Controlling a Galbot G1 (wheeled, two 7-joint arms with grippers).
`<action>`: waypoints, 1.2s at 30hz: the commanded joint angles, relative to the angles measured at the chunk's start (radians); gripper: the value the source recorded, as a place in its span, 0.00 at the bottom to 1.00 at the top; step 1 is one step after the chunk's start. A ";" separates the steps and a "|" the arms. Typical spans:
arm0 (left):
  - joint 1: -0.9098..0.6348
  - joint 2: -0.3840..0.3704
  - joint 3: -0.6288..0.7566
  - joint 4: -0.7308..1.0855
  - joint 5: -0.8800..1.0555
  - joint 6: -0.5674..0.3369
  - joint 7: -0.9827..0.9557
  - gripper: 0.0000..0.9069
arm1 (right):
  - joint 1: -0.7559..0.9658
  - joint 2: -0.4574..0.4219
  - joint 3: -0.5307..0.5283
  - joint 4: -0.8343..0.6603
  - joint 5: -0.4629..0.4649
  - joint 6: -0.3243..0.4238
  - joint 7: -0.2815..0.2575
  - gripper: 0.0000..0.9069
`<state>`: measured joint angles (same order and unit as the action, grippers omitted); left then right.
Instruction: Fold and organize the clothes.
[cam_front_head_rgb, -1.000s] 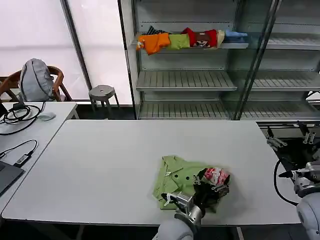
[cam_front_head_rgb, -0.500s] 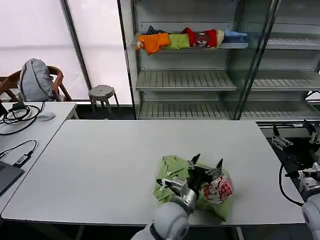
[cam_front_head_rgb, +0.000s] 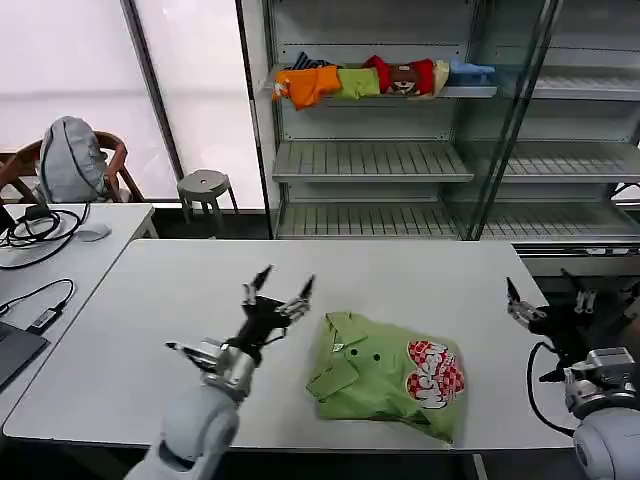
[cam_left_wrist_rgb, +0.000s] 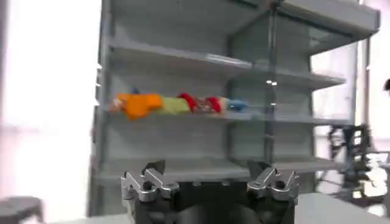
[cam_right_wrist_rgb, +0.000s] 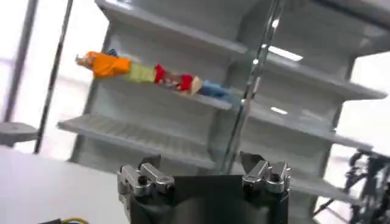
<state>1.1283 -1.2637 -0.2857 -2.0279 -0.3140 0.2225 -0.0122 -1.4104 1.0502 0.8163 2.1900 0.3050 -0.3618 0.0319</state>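
The light green polo shirt (cam_front_head_rgb: 380, 375) lies folded on the white table (cam_front_head_rgb: 200, 300) near the front edge, collar toward the left and the red-and-white checkered graphic (cam_front_head_rgb: 434, 372) facing up. My left gripper (cam_front_head_rgb: 278, 288) hovers open above the table just left of the shirt, not touching it, with nothing between its fingers. My right gripper (cam_front_head_rgb: 547, 302) is open and empty beyond the table's right edge. In the wrist views the left gripper (cam_left_wrist_rgb: 210, 178) and the right gripper (cam_right_wrist_rgb: 205, 175) both point at the shelving with jaws wide apart.
A row of orange, green, red and blue garments (cam_front_head_rgb: 380, 78) sits on an upper shelf of the rack (cam_front_head_rgb: 370, 160) behind the table. A stool (cam_front_head_rgb: 205, 186), a chair with a grey backpack (cam_front_head_rgb: 70, 160) and a side desk with cables (cam_front_head_rgb: 45, 235) stand at the left.
My left gripper let go of the shirt and swung up and to the left. The shirt now lies flat with the graphic up. The right gripper moved slightly toward the table.
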 joint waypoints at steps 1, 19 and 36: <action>0.151 0.123 -0.399 -0.054 0.066 -0.122 0.124 1.00 | -0.042 0.040 -0.106 -0.068 -0.023 0.116 -0.139 1.00; 0.211 0.170 -0.541 -0.048 0.017 -0.124 0.124 1.00 | -0.009 -0.035 -0.320 -0.118 -0.033 0.011 -0.433 1.00; 0.230 0.142 -0.536 -0.051 0.015 -0.124 0.123 1.00 | 0.034 -0.070 -0.299 -0.182 0.057 -0.051 -0.584 1.00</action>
<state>1.3441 -1.1243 -0.7993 -2.0776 -0.2994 0.1046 0.1068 -1.4003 0.9996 0.5240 2.0449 0.2807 -0.3603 -0.4390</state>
